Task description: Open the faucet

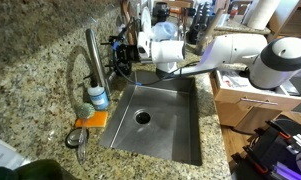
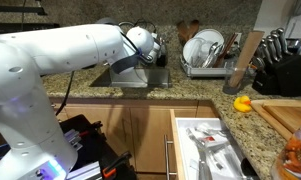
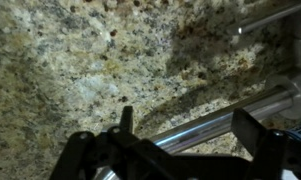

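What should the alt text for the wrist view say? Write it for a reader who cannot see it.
The faucet shows as a brushed-steel tube running diagonally up to the right, between the dark fingers of the gripper, which are spread wide at the bottom of the frame. Speckled tan granite fills the rest.

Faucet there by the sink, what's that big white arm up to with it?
A white robot arm reaches across the steel sink in a granite counter toward the tall brushed-steel faucet. In the wrist view its gripper is open, and the faucet's steel post crosses just beyond the spread fingers. It is not closed on anything yet.
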`<move>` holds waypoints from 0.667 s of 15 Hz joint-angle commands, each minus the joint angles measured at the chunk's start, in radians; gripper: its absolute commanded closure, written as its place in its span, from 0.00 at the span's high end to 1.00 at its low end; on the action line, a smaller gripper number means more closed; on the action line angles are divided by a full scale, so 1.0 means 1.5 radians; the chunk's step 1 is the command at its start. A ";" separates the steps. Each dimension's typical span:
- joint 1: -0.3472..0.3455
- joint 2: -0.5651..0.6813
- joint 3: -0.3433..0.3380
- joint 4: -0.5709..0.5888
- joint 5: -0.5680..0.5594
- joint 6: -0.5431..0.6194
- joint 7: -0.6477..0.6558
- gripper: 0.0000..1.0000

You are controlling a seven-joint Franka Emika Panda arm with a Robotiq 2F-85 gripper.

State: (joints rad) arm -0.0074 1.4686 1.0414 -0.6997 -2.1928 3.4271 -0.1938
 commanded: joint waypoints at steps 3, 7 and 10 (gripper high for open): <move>0.018 0.001 -0.066 0.050 -0.025 0.024 -0.082 1.00; 0.036 0.002 -0.096 0.089 0.060 0.018 -0.174 1.00; 0.048 0.002 -0.102 0.109 0.148 0.018 -0.238 1.00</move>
State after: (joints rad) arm 0.0365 1.4709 0.9078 -0.5814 -2.0673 3.4524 -0.4629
